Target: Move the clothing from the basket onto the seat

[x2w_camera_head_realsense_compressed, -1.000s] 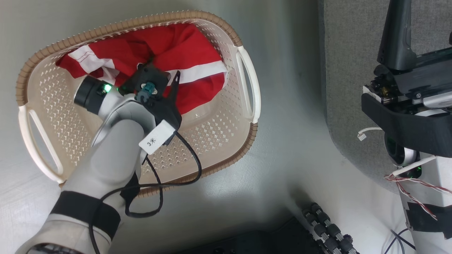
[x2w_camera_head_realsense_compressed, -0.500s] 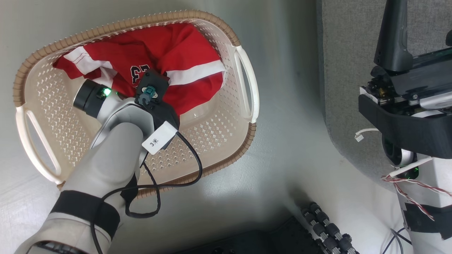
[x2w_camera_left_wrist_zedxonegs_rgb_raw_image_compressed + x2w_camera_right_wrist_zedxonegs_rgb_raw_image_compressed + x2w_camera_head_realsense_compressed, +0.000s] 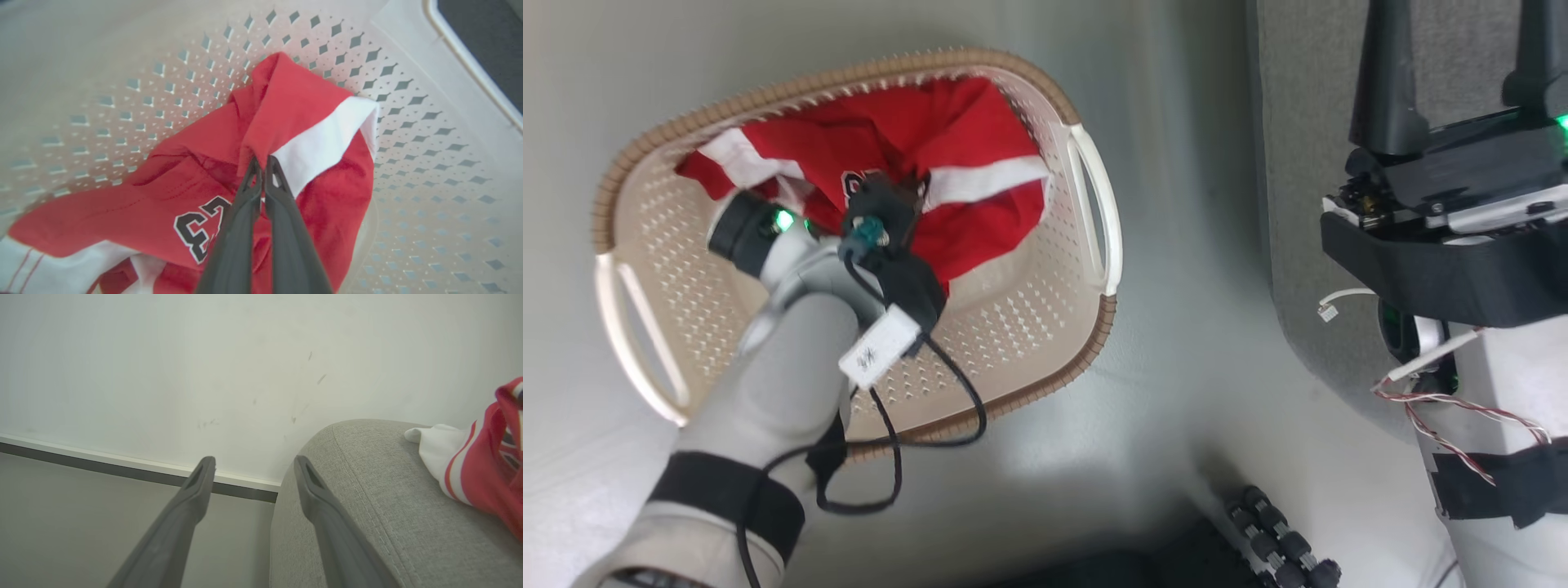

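Note:
The clothing [image 3: 968, 155], red with white bands and a dark number, lies bunched in the cream basket [image 3: 1094, 204] on the floor. In the left wrist view my left gripper [image 3: 261, 162] is shut on a raised fold of the red clothing [image 3: 294, 106], just above the number, with the basket wall [image 3: 412, 122] behind it. My left wrist [image 3: 882, 220] hangs over the heap and hides the fingertips in the head view. My right gripper [image 3: 253, 461] is open and holds nothing, beside the grey seat [image 3: 367, 498]. The seat [image 3: 1307, 163] is to the right of the basket.
Another red and white garment [image 3: 478, 465] lies on the seat at the right. A pale wall with a dark baseboard [image 3: 122, 467] stands behind the seat's corner. My base's black rollers [image 3: 1282, 539] sit on the floor below the basket. A black cable [image 3: 964, 392] loops from my left wrist.
My left gripper has gone from open to shut on a fold of the clothing, pulling the fabric up. The head view has shifted slightly.

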